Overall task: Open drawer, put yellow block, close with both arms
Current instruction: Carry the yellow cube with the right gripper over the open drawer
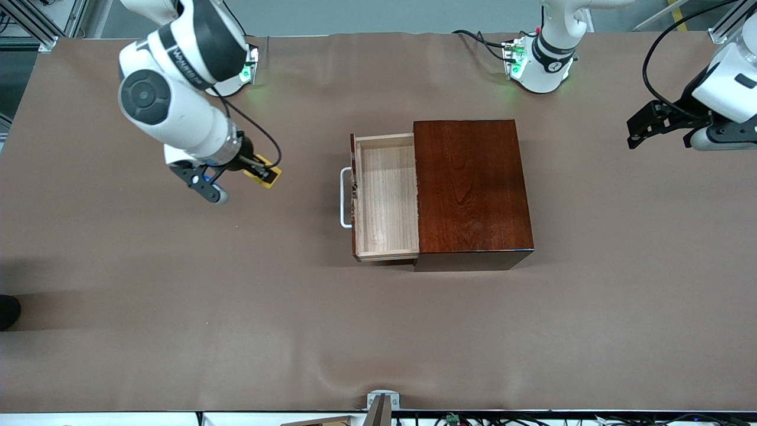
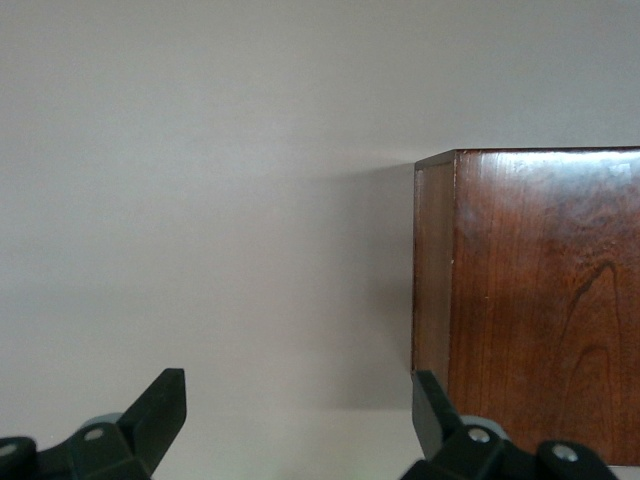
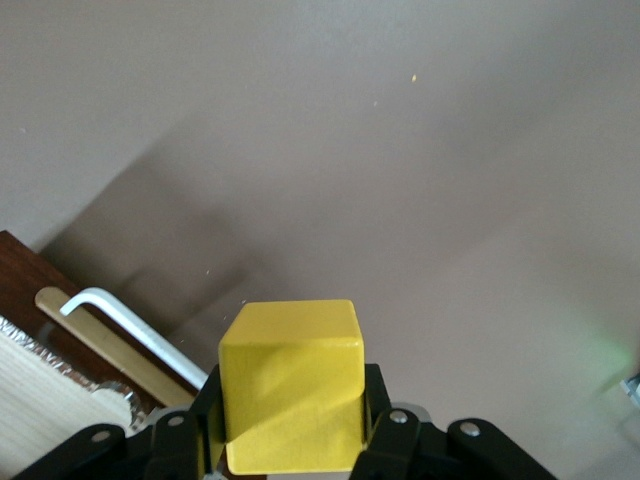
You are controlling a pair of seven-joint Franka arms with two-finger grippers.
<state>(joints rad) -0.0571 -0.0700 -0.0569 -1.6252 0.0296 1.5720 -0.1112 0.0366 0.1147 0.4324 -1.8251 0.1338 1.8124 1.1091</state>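
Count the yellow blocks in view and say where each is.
1. The yellow block is clamped in the right gripper, above the table toward the right arm's end. None shows in the open drawer.

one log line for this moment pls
drawer: open, nothing in it | yellow block: held by right pincer above table | left pincer: open, waiting beside box

Count on the surface point(image 1: 177, 331): one wooden box point(image 1: 470, 192), mahogany finish. One drawer point(image 1: 384, 198), with one white bar handle point(image 1: 344, 198). One yellow block point(image 3: 292, 385). Two robot arms: one right gripper point(image 1: 260, 171) and one left gripper point(image 1: 656, 127), two fingers point(image 2: 150, 410) apiece. One crinkled foil-like scrap point(image 3: 60, 355) at the drawer edge, possibly more hidden.
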